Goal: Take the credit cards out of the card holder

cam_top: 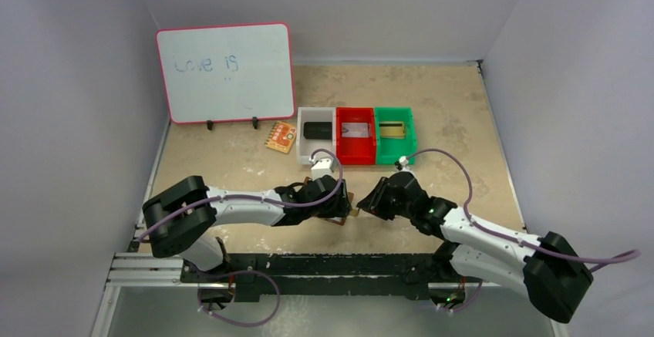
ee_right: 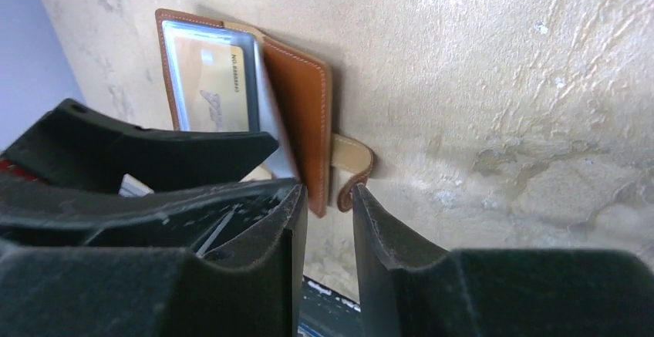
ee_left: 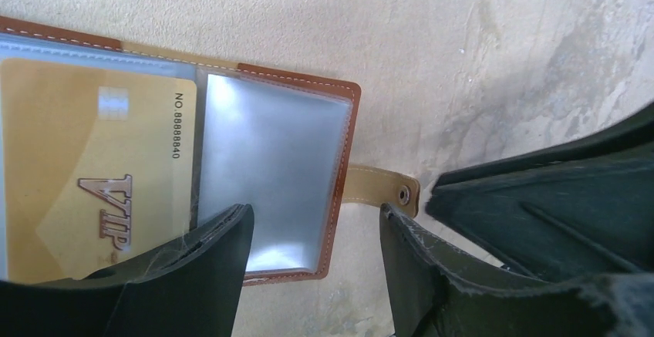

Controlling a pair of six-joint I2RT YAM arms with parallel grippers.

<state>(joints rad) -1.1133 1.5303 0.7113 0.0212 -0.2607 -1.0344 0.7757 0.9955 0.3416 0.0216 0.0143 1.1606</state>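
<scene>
Beige, mottled bench [cam_top: 432,113] is filling the middle of the top view, w/ paler scuffed patches showing up close in both wrist views. Plain pale lilac-grey walls are closing it in on 3 sides: L wall [cam_top: 77,82], back wall [cam_top: 347,5], R wall [cam_top: 578,82]. Whiteboard [cam_top: 226,71] w/ pink-red frame is standing at back L on 2 small black feet, faint "love is" showing on it. Metal rail [cam_top: 146,267] is running along the near edge. Light is falling soft & even.

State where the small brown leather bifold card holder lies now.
In the top view, the card holder lies on the beige table, centre front, between the left gripper and the right gripper, nearer than the red plastic bin.
</scene>
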